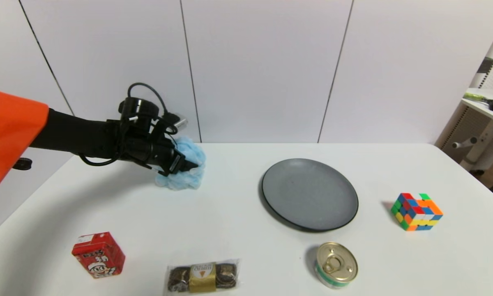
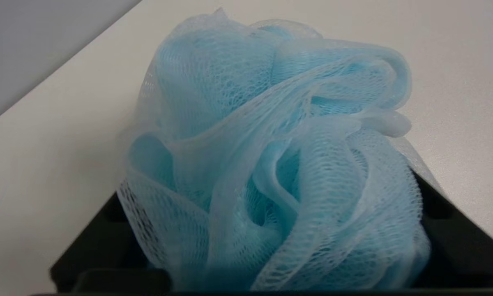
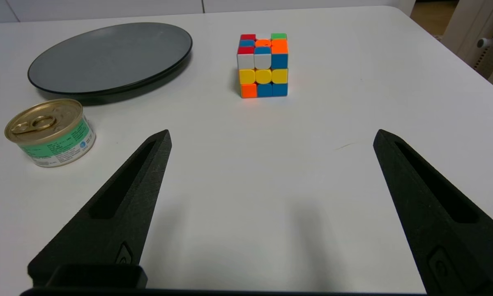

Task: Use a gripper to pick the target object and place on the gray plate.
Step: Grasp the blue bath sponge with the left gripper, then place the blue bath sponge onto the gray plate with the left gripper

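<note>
The light-blue mesh bath puff (image 1: 183,165) rests on the white table, left of the gray plate (image 1: 310,194). My left gripper (image 1: 180,164) reaches in from the left, its black fingers set wide on either side of the puff. In the left wrist view the puff (image 2: 271,144) fills the space between the fingers (image 2: 448,230) and hides their tips. The gripper looks open around it. My right gripper (image 3: 271,135) is open and empty, low over the table near the front right, out of the head view.
A puzzle cube (image 1: 416,211) lies right of the plate, and a gold-lidded tin can (image 1: 336,264) lies in front of it. A red drink carton (image 1: 99,254) and a wrapped chocolate pack (image 1: 202,276) sit near the front edge. A wall stands behind the table.
</note>
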Controlling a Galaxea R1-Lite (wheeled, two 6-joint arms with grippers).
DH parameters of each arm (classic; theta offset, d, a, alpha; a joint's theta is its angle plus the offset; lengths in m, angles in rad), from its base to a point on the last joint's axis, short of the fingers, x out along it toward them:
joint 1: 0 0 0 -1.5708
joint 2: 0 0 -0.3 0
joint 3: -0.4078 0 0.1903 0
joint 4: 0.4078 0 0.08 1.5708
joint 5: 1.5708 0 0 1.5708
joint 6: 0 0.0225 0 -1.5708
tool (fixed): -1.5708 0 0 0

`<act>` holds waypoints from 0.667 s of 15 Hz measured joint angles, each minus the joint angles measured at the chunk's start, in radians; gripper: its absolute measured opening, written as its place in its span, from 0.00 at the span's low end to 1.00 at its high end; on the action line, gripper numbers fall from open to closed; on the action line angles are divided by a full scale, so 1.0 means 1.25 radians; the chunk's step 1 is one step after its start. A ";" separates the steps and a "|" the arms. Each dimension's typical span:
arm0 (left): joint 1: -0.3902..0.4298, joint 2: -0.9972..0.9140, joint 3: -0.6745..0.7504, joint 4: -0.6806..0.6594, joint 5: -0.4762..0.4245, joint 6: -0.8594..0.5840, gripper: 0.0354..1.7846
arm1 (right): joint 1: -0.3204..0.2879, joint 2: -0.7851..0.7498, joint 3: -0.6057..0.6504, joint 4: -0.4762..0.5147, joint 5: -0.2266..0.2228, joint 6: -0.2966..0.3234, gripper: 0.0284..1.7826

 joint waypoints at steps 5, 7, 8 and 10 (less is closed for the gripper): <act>0.000 -0.004 0.002 0.012 -0.002 -0.002 0.44 | 0.000 0.000 0.000 0.000 0.000 0.000 0.95; 0.000 -0.010 0.004 0.023 -0.003 -0.001 0.34 | 0.000 0.000 0.000 0.000 0.000 0.000 0.95; -0.002 -0.014 0.003 0.025 -0.004 0.000 0.32 | 0.000 0.000 0.000 0.000 0.000 0.000 0.95; -0.016 -0.027 -0.002 0.027 -0.004 -0.002 0.28 | 0.000 0.000 0.000 0.000 0.000 0.000 0.95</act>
